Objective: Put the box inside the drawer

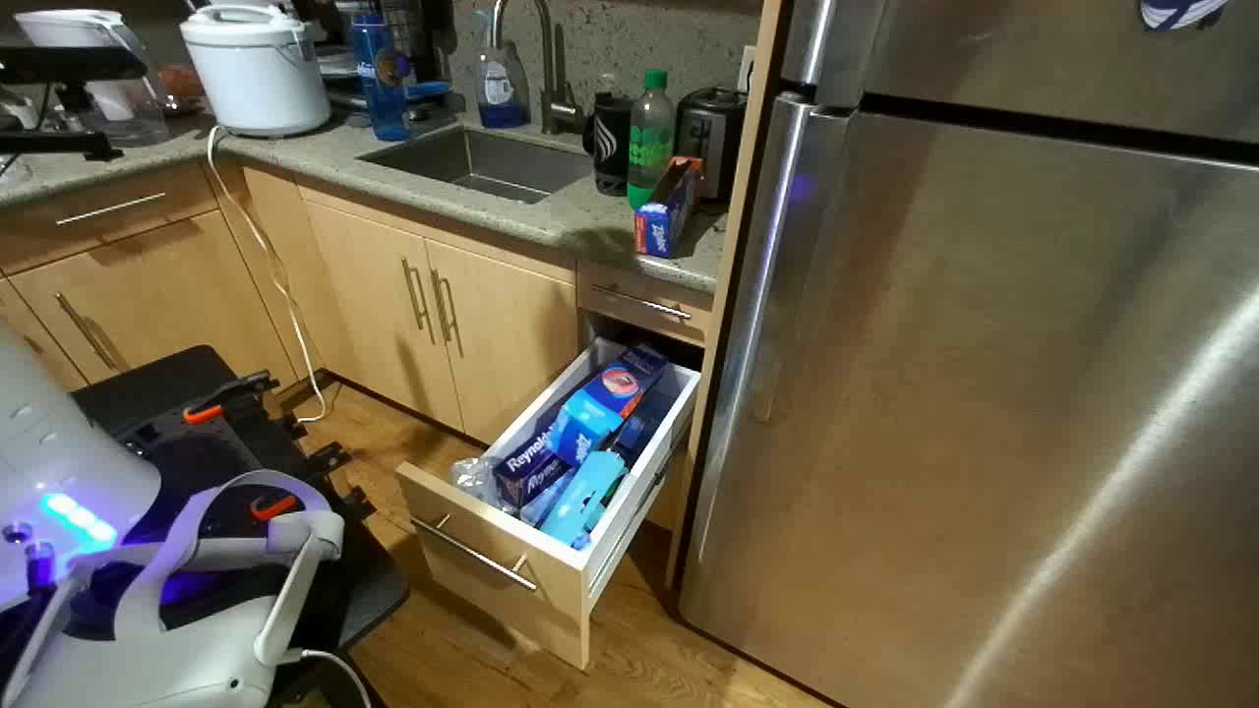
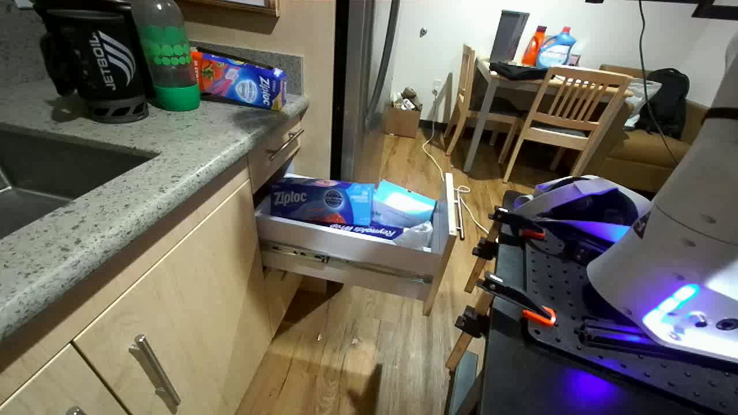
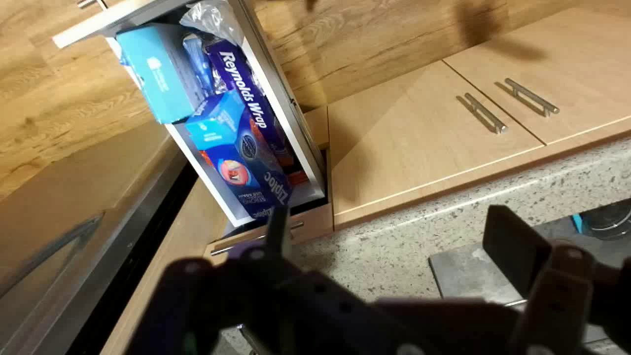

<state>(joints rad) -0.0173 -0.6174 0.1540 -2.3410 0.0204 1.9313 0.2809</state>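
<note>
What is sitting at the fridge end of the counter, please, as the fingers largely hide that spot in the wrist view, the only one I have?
Observer: A Ziploc box is there, on the counter.
Operator: Thank you; does anything stand beside it?
Observer: Yes, a green bottle, in both exterior views.
Operator: And could you tell me how the Ziploc box is placed?
Observer: One end is near the counter's front edge.

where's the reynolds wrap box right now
In the wrist view, the Reynolds Wrap box lies inside the open drawer, along its right-hand side in the picture, with a blue Ziploc box just left of it.
</note>
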